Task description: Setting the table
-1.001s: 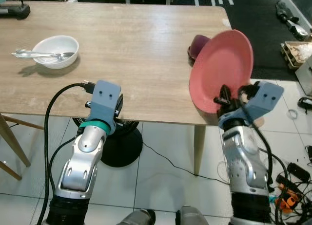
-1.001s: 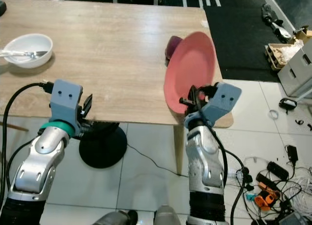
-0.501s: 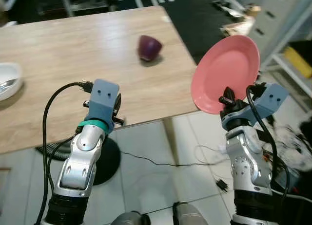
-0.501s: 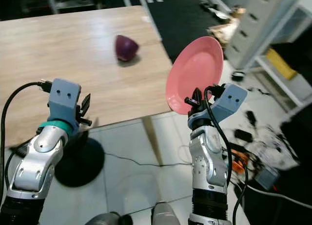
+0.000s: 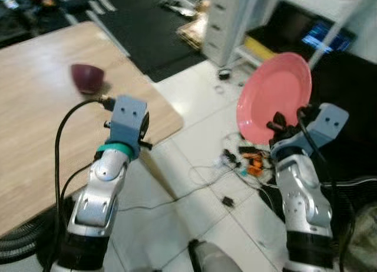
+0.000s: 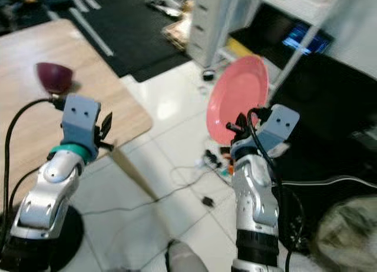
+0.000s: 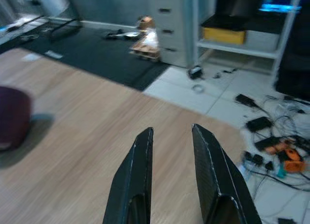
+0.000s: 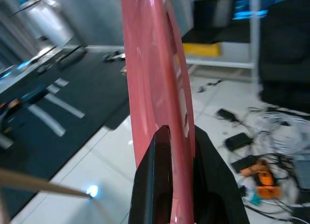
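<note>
Since the earlier frames the whole head picture has swung to the right, so the camera has turned: the white bowl is out of sight, the wooden table [image 5: 53, 142] now sits at the far left, and tiled floor with a tangle of cables [image 5: 244, 160] lies ahead, while the plate has kept its place in the right gripper throughout. From the left eye, the right gripper [image 5: 281, 122] is raised in front of the right arm and clamped on the lower rim of the pink plate [image 5: 277, 95], which stands nearly upright on edge, well clear of the table and over the floor. The left gripper [image 5: 141, 128] is held over the table's near corner, with a dark purple bowl [image 5: 87, 76] lying farther back on the tabletop. From the right eye, the same layout holds, with the plate [image 6: 238, 98] before a grey drawer cabinet [image 6: 209, 19] and shelving. Left wrist view: the two black fingers [image 7: 138, 180] stand parted with a clear gap, holding nothing, above the wood; the purple bowl [image 7: 14, 117] is blurred at the edge. Right wrist view: both fingers [image 8: 160, 185] pinch the plate's rim [image 8: 155, 88] edge-on between them.
</note>
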Robot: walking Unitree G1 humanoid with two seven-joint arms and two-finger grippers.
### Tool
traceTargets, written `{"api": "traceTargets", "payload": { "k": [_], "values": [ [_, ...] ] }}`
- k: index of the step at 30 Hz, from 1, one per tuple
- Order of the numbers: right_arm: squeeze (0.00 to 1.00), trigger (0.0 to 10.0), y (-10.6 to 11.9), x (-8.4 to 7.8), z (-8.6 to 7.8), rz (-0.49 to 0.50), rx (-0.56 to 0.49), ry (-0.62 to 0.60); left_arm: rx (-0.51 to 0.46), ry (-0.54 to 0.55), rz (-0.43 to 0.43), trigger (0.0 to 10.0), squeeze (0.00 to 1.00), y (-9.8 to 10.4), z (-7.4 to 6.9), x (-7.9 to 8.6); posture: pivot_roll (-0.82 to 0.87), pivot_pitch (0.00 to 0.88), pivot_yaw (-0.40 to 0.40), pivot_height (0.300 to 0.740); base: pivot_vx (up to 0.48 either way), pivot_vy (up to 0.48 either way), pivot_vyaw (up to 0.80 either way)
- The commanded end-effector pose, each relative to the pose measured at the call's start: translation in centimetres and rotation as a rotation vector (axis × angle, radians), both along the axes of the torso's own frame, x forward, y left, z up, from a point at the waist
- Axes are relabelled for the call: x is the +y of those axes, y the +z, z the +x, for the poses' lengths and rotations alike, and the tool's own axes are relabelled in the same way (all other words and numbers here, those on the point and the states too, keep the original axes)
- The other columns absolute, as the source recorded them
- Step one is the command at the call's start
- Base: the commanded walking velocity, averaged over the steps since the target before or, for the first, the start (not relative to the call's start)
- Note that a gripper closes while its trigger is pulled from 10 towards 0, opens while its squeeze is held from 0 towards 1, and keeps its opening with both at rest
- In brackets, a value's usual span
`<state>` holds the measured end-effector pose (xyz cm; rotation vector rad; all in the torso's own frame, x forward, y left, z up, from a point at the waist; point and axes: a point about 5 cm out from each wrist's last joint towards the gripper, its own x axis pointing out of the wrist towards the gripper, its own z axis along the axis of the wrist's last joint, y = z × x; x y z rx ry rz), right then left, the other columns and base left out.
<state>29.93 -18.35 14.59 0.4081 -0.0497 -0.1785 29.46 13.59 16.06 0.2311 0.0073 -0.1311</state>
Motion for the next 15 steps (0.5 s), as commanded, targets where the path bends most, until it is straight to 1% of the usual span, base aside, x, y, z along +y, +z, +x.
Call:
{"api": "traceTargets", "payload": {
  "k": [1,15],
  "values": [
    [0.00,10.0,-0.23,0.08,-0.05,0.006,0.012,-0.001,0.025,0.001,0.005,10.0,0.00,-0.68,-0.12,0.14,-0.12,0.000,0.060,0.740,0.000,0.000,-0.80],
    [0.00,10.0,-0.11,0.18,-0.01,0.001,0.008,0.002,0.028,-0.005,0.007,10.0,0.00,-0.85,-0.07,0.06,-0.12,0.000,0.060,0.740,0.000,0.000,-0.80]
  ]
}}
